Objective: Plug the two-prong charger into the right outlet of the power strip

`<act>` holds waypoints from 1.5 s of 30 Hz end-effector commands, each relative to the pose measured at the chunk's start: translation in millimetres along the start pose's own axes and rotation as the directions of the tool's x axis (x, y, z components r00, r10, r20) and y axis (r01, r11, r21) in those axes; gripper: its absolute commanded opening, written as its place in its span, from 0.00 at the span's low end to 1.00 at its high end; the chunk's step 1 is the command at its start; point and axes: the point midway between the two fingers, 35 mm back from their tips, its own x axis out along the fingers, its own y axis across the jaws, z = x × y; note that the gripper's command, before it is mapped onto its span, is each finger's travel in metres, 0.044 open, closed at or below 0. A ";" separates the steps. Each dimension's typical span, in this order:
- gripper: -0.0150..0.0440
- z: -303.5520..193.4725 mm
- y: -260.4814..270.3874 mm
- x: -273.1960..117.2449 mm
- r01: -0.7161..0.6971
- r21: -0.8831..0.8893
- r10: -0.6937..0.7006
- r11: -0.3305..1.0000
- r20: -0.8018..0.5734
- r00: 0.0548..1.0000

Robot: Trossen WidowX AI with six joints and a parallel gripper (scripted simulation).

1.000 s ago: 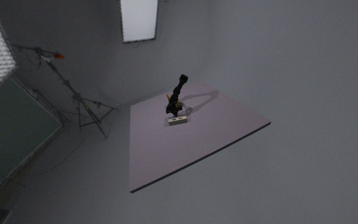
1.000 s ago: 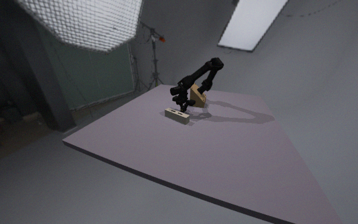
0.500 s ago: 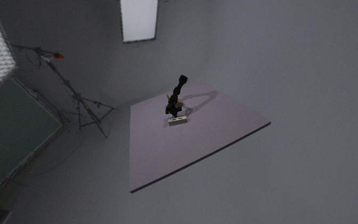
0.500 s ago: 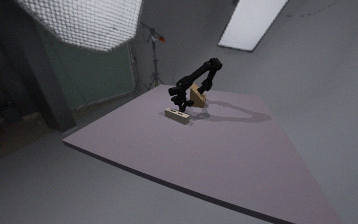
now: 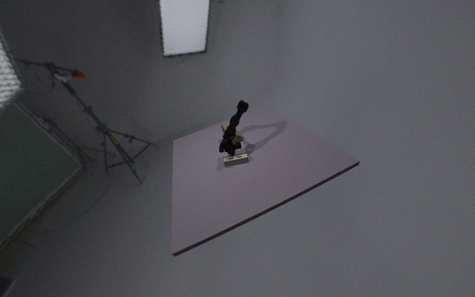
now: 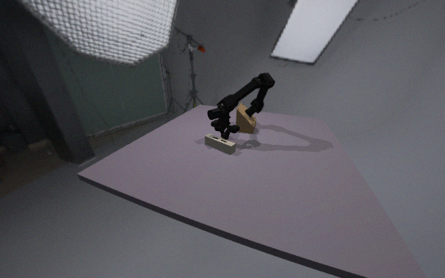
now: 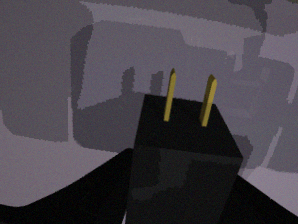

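The claw is squeezing the black charger, which sits between its fingers. Two gold prongs stick out of the charger, bare, with no holes around them. Right beside the claw is the long, pale power strip, lying on the pinkish surface. Dark outlet holes are on its top. Behind the claw is a tan wedge that holds up the black arm.

Brassy metal against matt black plastic.
The charger had a smooth, dull plastic-like body and two prongs with a metallic yellow look; the power strip looked like matt cream plastic, the wedge-shaped base like tan wood, and the counter smooth and matt.
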 end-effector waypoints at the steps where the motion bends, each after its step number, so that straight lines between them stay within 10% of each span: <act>1: 0.25 4.8 -0.7 0.4 -0.004 0.009 0.004 1.000 -0.002 1.000; 45: 0.25 27.5 -1.0 -0.9 -0.005 0.018 0.005 1.000 -0.002 1.000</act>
